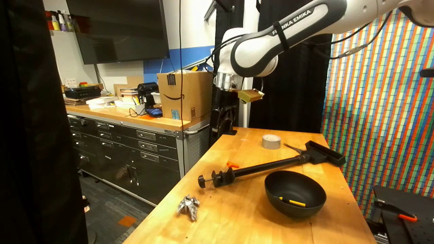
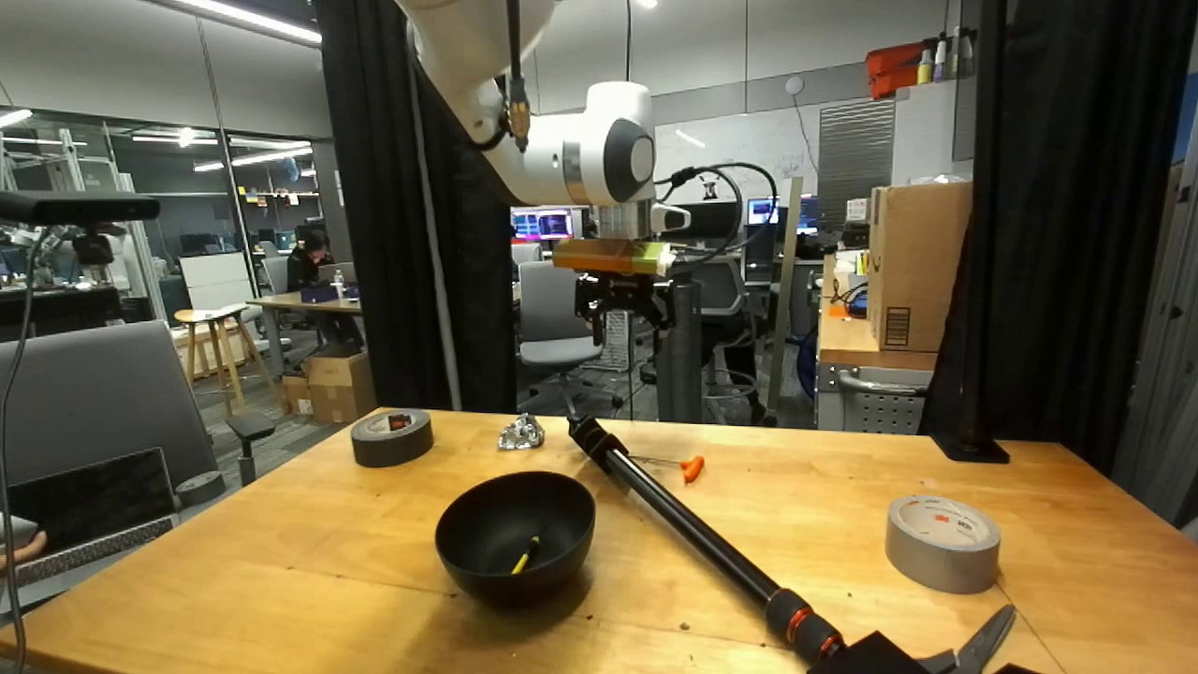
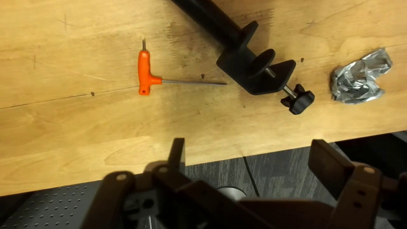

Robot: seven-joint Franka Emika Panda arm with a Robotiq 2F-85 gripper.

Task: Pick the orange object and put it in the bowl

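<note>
Wrist view: your gripper [image 3: 249, 151] spread wide, holding nothing, presumably so you can straddle orange T-handle tool [image 3: 146, 75].

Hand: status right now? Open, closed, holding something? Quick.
Hand: open, holding nothing; the orange T-handle hex key lies on the wooden table.

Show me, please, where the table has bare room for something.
The table is bare between the orange-handled tool and the grey tape roll, also between the foil and the bowl. Crowded: around the black clamp, between tool and foil.
</note>
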